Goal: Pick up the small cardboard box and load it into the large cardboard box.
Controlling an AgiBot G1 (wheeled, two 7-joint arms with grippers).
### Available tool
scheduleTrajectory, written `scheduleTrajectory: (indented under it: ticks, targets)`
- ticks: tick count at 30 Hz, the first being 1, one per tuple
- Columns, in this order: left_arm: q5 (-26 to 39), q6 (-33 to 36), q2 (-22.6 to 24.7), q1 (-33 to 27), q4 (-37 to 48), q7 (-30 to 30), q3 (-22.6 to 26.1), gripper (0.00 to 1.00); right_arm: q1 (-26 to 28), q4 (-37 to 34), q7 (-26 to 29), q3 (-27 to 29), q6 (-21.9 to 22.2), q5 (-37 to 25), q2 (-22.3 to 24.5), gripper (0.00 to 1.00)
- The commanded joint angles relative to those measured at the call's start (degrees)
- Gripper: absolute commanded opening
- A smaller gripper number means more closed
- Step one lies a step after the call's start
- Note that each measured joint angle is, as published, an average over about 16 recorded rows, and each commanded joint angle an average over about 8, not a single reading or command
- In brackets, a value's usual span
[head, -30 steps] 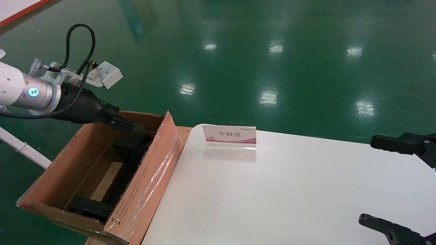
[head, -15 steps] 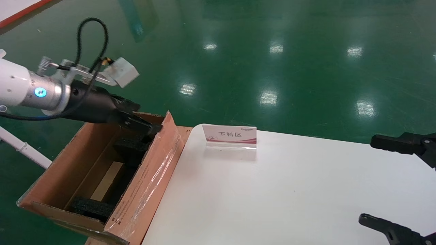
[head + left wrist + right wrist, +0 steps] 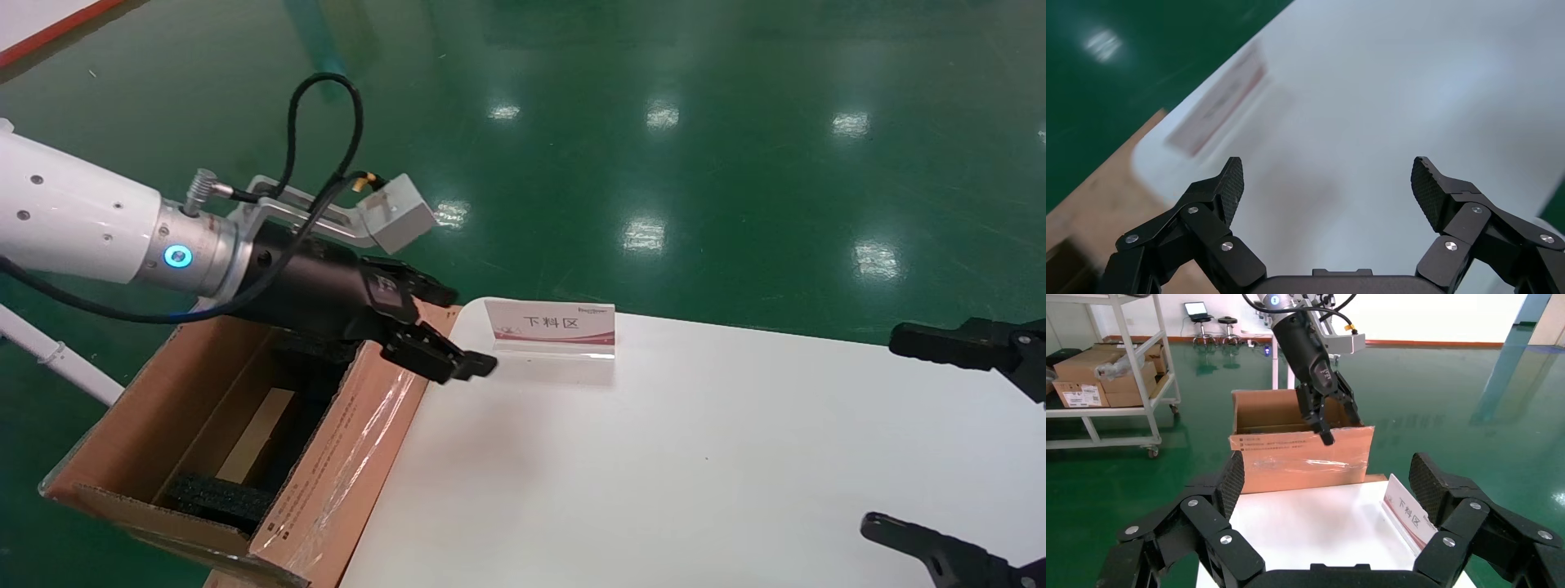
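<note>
Reaching out over the near flap of the large cardboard box (image 3: 245,425), our left gripper (image 3: 448,331) hangs with its fingers spread wide and nothing between them; the left wrist view shows both pads (image 3: 1231,184) apart over bare white table (image 3: 695,457). We judge it sits there, at the table's corner just beside the sign (image 3: 549,325), because that is the short path between the carton and whatever waits on the table, and open fingers suit either a fresh pick or a load just let go. Outward from it, the large cardboard box stands against the table's left edge with its tall taped flap up, which keeps the opening clear from above; inside we see black foam blocks (image 3: 216,498) at the near and far ends and a pale brown strip (image 3: 257,445) between them. That strip could be the top of the small cardboard box, but we cannot tell for sure, and no small carton shows anywhere on the table. If it is the carton, it lies down in the large box, below and behind our left gripper and well apart from it, and the loading looks done. Our right gripper (image 3: 923,441) is parked at the table's right edge, fingers spread and empty, with the right wrist view looking across at the box (image 3: 1300,450).
</note>
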Motion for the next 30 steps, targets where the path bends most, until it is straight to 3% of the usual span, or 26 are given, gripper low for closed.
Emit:
scheduleTrajectory:
  ticks: [1, 30]
  targets:
    - [-1.3, 1.2, 0.4, 2.9, 0.2, 2.2, -3.7, 1.00, 0.0, 0.0, 0.0, 0.0, 0.0, 0.0, 0.0, 1.00]
    - [-18.4, 17.0, 6.3, 41.9, 2.4, 31.9, -53.6, 1.00, 0.0, 0.0, 0.0, -0.1, 0.0, 0.1, 0.0, 1.00]
